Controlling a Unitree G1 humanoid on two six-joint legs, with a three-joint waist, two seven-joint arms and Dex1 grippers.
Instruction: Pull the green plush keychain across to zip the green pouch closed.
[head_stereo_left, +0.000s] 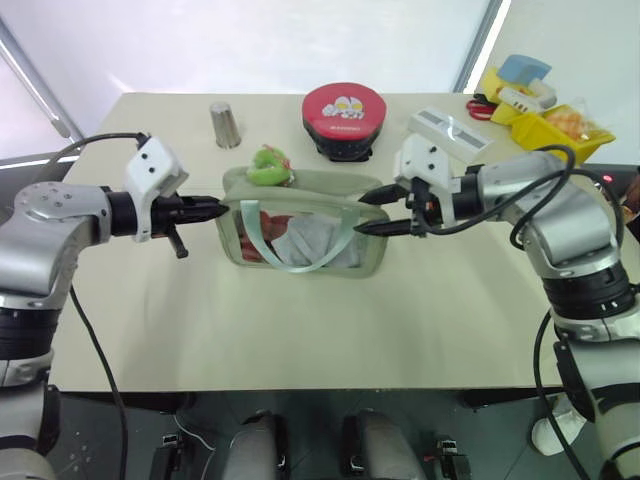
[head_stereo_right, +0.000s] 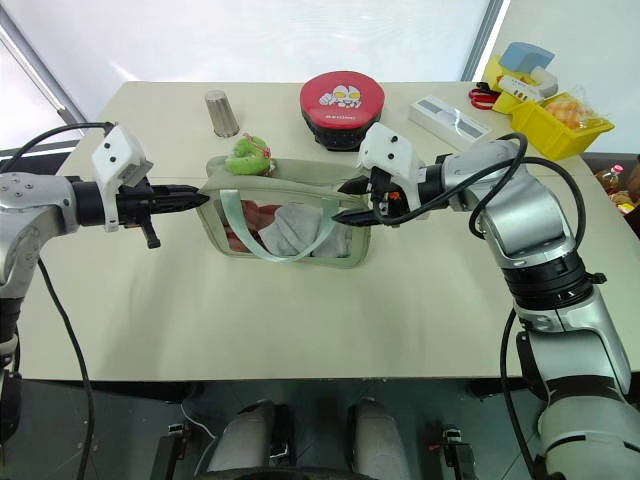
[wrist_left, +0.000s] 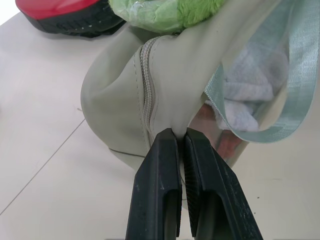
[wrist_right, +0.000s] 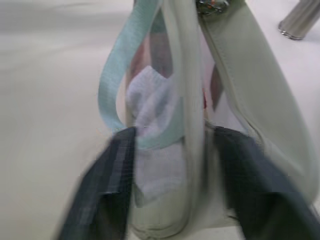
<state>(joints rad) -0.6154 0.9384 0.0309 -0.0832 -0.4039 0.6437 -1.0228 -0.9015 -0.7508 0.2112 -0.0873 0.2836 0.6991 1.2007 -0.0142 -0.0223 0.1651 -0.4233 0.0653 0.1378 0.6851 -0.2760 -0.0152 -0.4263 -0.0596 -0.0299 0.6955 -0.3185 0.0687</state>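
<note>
My left claw (wrist_left: 181, 137) is pinched tight on the end fabric of the green pouch (head_stereo_left: 310, 190). My right claw (head_stereo_left: 372, 212) stands open astride the pouch's far end. The green plush keychain (head_stereo_left: 267, 166) sits on top, nearer my left claw.

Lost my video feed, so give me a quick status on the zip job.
Left gripper shut on sage-green fabric pouch, at its end. Right gripper open, fingers astride pouch's other end. Lime-green plush keychain nearer left gripper's end, unheld. Nothing blocking the zipper.
</note>
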